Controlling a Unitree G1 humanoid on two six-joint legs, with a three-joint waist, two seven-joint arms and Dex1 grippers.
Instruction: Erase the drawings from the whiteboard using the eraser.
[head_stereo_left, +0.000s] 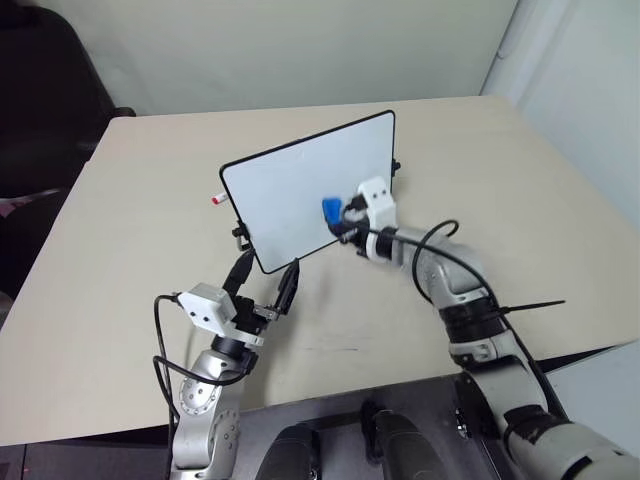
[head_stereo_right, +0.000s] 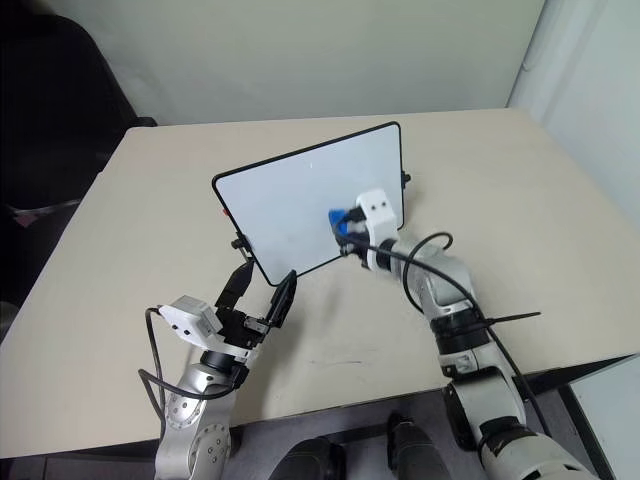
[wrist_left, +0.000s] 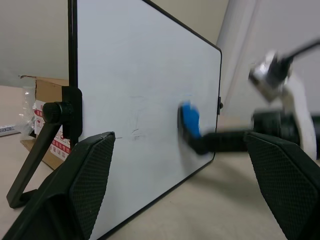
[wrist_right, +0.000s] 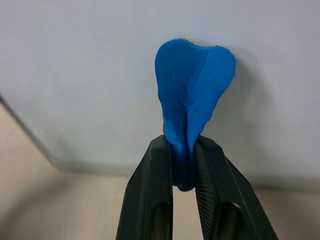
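Whiteboard, black-framed, stands propped and tilted near the middle of a beige table; pale walls rise behind the table, a dark shape sits at the far left corner, and a marker with a red cap pokes out from behind the board's left edge. Head views: the right gripper is clamped on the blue eraser, which presses against the board's lower right face; the left gripper hovers just in front of the board's lower corner, fingers spread apart, holding nothing. Left wrist view: the board rises steeply on a black clip foot, faint grey smudges low on its face, the eraser flat against it; a cardboard box lies beyond the board's edge, on the table. Right wrist view: the two black fingers pinch the eraser, its squashed end touching the white face, with the table below the frame.
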